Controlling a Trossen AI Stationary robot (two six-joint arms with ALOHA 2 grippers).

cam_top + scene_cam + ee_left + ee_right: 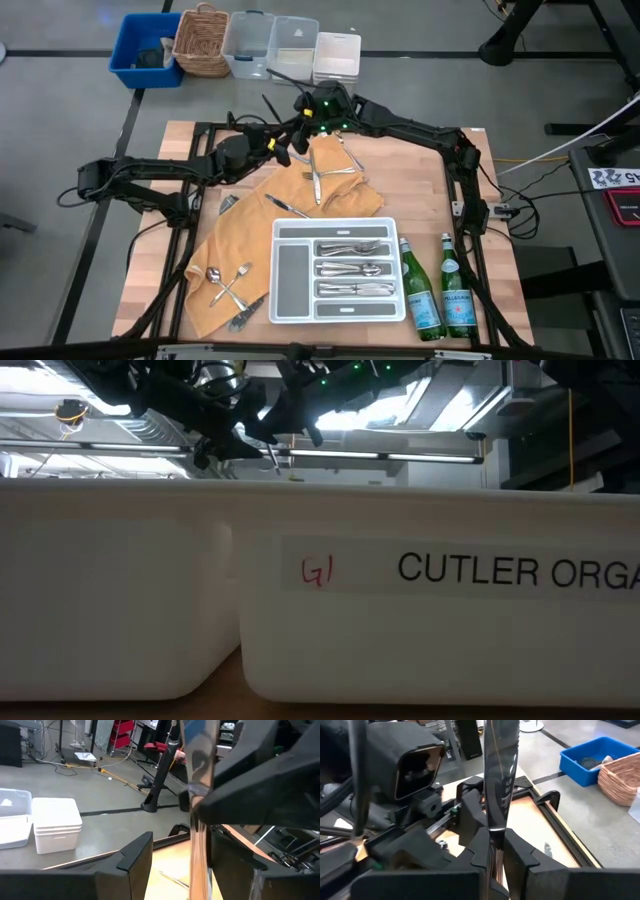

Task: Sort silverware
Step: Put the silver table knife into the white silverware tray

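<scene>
Both arms meet above the table's far edge. My right gripper (pixel 495 852) is shut on a silver table knife (pixel 499 775), held clear of the table. My left gripper (pixel 192 870) is open, its fingers on either side of the knife's other stretch (pixel 197 850) without visibly touching it. More silverware lies on the orange cloth (pixel 250 235): several pieces at the far end (pixel 322 178), a knife (pixel 290 207), and a spoon and fork at the near left (pixel 226 284). Sorted pieces lie in the white divided tray (pixel 285 300). My right gripper pinches the knife between its two fingers, about where the blade meets the handle (pixel 495 834). The serrated blade runs on past the fingertips, and the rest runs back between the fingers. The knife is lifted clear above the cloth's far end.
Two green glass bottles (pixel 425 295) (pixel 458 295) stand right of the tray. A dark-handled utensil (pixel 245 318) lies at the cloth's near end. Bins and a wicker basket (pixel 203 42) sit on the floor beyond the far edge. In the low view the tray's wall (pixel 400 620) fills most of the picture.
</scene>
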